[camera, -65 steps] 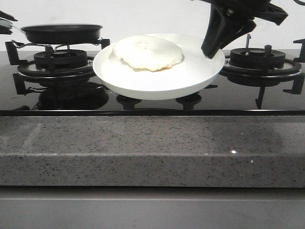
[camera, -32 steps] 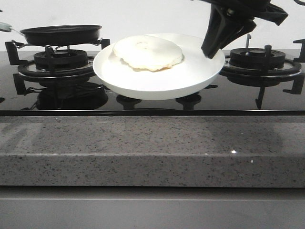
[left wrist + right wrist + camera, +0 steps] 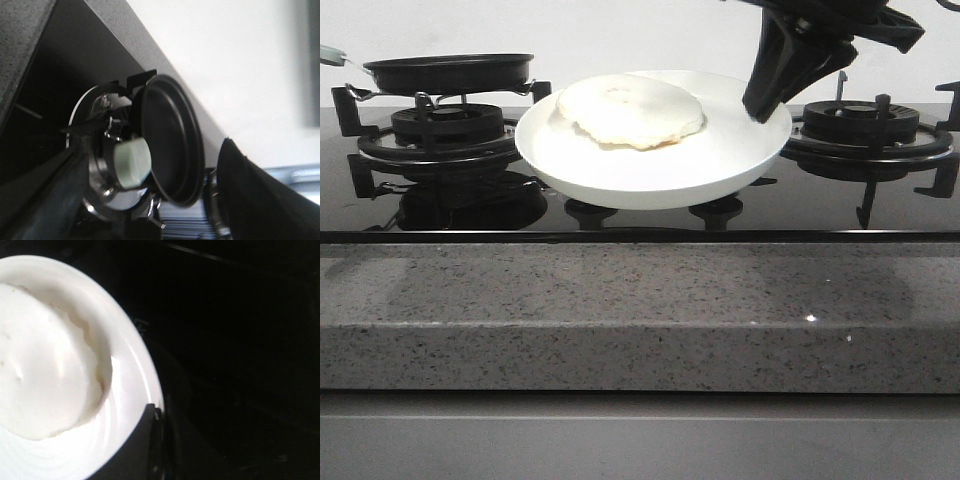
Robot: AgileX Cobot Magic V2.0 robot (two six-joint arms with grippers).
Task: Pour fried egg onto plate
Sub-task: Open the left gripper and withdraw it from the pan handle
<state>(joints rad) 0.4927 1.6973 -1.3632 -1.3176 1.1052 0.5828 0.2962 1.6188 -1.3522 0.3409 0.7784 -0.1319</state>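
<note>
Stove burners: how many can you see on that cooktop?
2. One burner on the left sits under the black frying pan; the other burner is on the right. The plate may hide more.

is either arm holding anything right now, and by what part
The right pincer grips the plate by its right rim, fried egg on it. The left pincer is open and holds nothing.

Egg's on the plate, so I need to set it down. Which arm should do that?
Right. The right gripper is clamped on the plate rim with the fried egg on it; the left fingers are by the frying pan.
</note>
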